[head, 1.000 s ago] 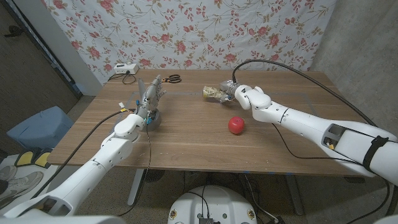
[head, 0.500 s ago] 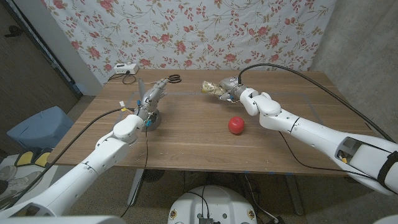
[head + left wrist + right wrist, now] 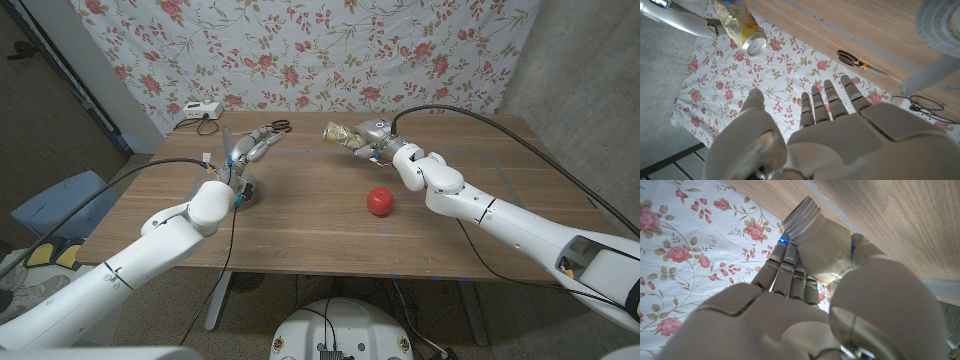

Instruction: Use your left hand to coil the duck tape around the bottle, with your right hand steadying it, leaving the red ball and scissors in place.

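Bottle [image 3: 342, 135] lies near-horizontal, gripped by right hand [image 3: 377, 140], bottom pointing left; left hand [image 3: 252, 147] empty, fingers spread.

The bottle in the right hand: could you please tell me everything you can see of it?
The bottle is crumpled, with a yellowish label and a round, closed silver end. The right hand grips it around the body and holds it up off the wooden table, lying roughly sideways with the silver end pointing toward the robot's left. Nothing else touches it. It hangs over the table's far side, beyond the red ball.
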